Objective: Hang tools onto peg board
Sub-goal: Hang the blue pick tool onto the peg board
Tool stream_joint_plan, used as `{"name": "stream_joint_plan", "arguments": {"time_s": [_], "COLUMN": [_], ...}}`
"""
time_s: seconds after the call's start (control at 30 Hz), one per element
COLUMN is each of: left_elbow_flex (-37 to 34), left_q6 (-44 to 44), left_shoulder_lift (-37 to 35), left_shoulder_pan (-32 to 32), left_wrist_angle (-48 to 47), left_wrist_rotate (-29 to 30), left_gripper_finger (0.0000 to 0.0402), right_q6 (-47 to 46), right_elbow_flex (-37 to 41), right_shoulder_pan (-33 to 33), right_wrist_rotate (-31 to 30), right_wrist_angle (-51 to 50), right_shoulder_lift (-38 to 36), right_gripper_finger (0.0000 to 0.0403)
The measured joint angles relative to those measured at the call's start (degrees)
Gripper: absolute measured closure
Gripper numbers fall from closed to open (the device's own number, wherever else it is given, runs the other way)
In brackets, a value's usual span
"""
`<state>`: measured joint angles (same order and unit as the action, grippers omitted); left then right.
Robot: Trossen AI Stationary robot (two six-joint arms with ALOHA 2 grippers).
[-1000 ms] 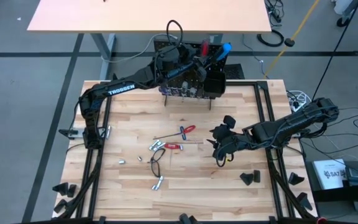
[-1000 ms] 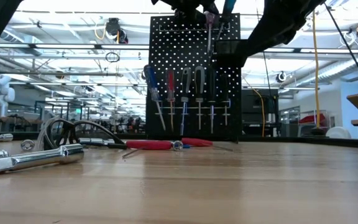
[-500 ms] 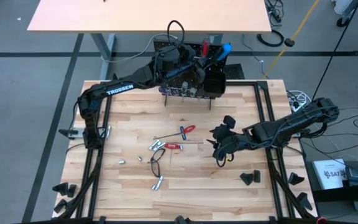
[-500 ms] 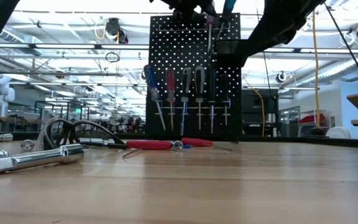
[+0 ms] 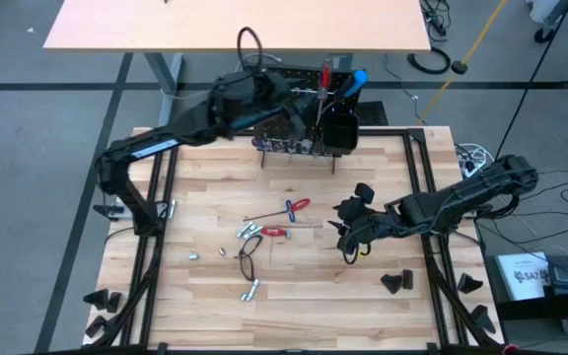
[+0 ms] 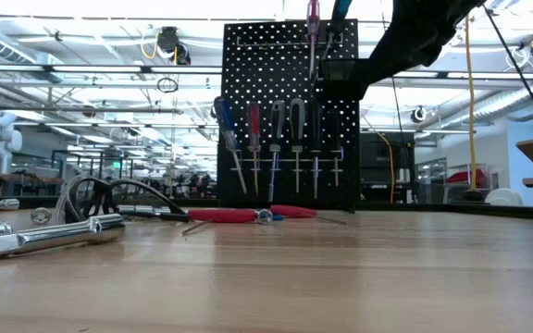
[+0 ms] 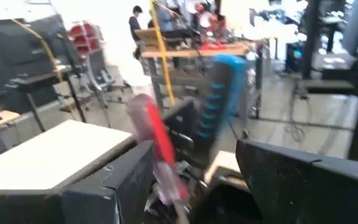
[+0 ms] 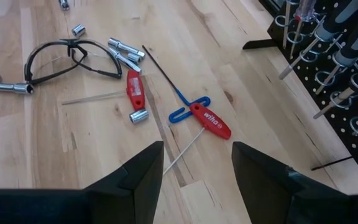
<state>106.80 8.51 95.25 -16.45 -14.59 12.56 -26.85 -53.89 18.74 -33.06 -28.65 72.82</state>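
Your left gripper [image 5: 289, 92] is hovering wide open and empty in front of the peg board [image 5: 304, 133], while your right gripper [image 8: 194, 165] is waiting open above the table [image 5: 205, 197].

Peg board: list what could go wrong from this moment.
1. The left gripper, jaws open, is beside the top of the peg board, where a red-handled screwdriver and a blue-handled one hang by the black bin; a careless swing might knock them out.
2. The right gripper hovers open over crossed tools on the table: the red T-handle key lies across the blue one, so a grasp may drag both.
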Motion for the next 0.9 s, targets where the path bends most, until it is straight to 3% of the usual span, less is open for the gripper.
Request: {"name": "stream_joint_plan", "arguments": {"time_s": [0.23, 0.43, 0.53, 0.67, 0.77, 0.9], "left_elbow_flex": [-5.95, -25.07, -37.02, -53.90, -64.60, -71.82], "left_q6": [-3.07, -10.17, -15.99, -22.74, -27.43, -27.53], "left_shoulder_lift": [-8.86, -18.73, -24.47, -30.20, -30.99, -28.47], "left_shoulder_pan": [6.38, 15.95, 20.64, 25.41, 26.25, 24.42], "left_wrist_angle": [-15.90, -15.75, -11.38, 1.98, 13.11, 16.98], "left_wrist_rotate": [-7.84, -4.34, -0.49, 0.83, 1.22, 2.19], "left_gripper_finger": [0.0166, 0.0166, 0.0166, 0.0166, 0.0166, 0.0166], "right_q6": [0.45, 3.79, 6.55, 7.76, 4.35, 1.55], "right_elbow_flex": [-0.02, -0.02, -0.02, -0.02, -0.02, -0.04], "right_shoulder_pan": [-0.07, -1.12, -2.07, -3.75, -5.06, -6.89], "right_wrist_rotate": [-0.22, 0.45, 3.50, 7.78, 7.72, 7.61], "right_wrist_angle": [0.77, 8.05, 14.28, 21.48, 23.31, 22.97], "right_shoulder_lift": [3.38, 8.74, 11.06, 13.55, 15.04, 16.66], "right_gripper_finger": [0.0218, 0.0218, 0.0218, 0.0218, 0.0218, 0.0218]}}
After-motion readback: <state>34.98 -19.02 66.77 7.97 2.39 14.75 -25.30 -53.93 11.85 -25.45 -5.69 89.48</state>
